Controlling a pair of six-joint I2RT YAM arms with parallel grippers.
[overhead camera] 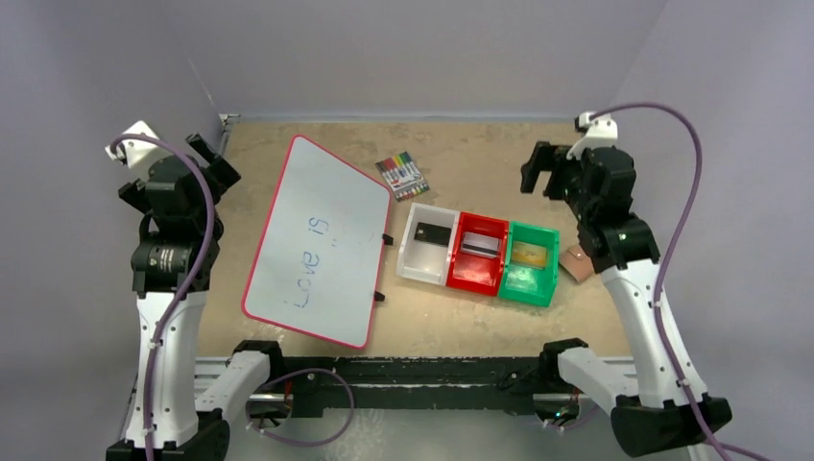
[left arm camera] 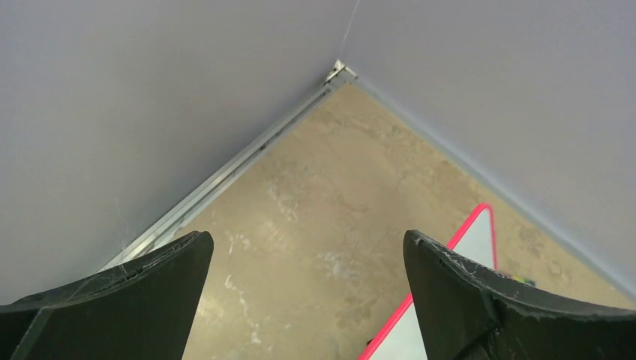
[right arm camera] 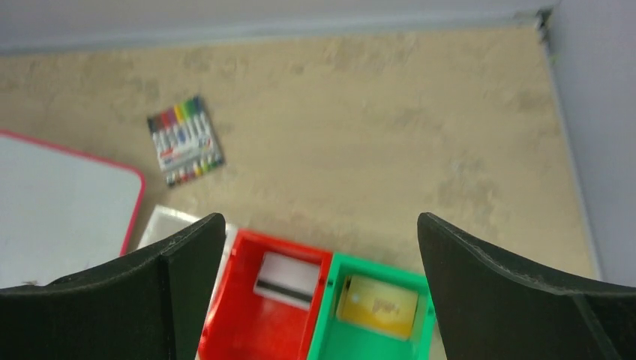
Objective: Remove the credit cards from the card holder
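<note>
Both pairs of jaws are standing wide apart and gripping nothing: the left arm's jaws are hanging over bare tan bench (left arm camera: 315, 225) at the upper left of the top view, and the right arm's jaws are hanging at its upper right, above the bins. Below them a silver-grey striped plastic card (right arm camera: 285, 277) is lying in the red plastic bin (right arm camera: 255, 334), a gold card (right arm camera: 377, 304) in the green plastic bin (right arm camera: 360, 341) and a black card (overhead camera: 434, 234) in the white plastic bin (overhead camera: 422, 264). The flat tan-brown card holder (overhead camera: 576, 261) is lying just right of the green bin, half hidden by the right arm, so I cannot tell whether it is holding a card. The job is probably still going on; doing it well is meaning checking those pockets before retiring.
</note>
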